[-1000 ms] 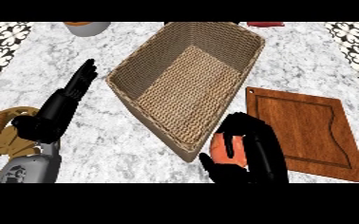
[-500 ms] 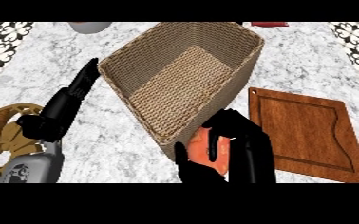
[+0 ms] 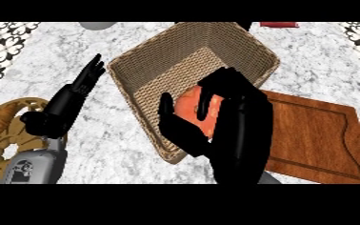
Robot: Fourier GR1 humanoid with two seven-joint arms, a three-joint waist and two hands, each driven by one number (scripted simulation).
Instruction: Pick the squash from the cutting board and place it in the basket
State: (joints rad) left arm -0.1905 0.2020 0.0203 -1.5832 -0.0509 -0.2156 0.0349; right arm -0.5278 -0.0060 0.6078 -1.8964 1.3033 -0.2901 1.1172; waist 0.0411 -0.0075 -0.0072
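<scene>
Once my right hand [image 3: 235, 124], fingers curled round the squash [image 3: 199, 109], had swung from beside the board [image 3: 313, 133] to above the basket [image 3: 141, 71], carrying it further across and releasing remained; my left hand [image 3: 67, 106] rested open.

No readable text, labels, brands or numbers appear on anything.

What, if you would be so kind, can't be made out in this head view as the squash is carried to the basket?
- Squash: mostly hidden by the right hand curled round it; its shape cannot be told.
- Basket: right side partly covered by the same hand.
- Cutting board: left part hidden by the right hand.
- Grey and red things at the top edge: cut off, unidentifiable.
</scene>
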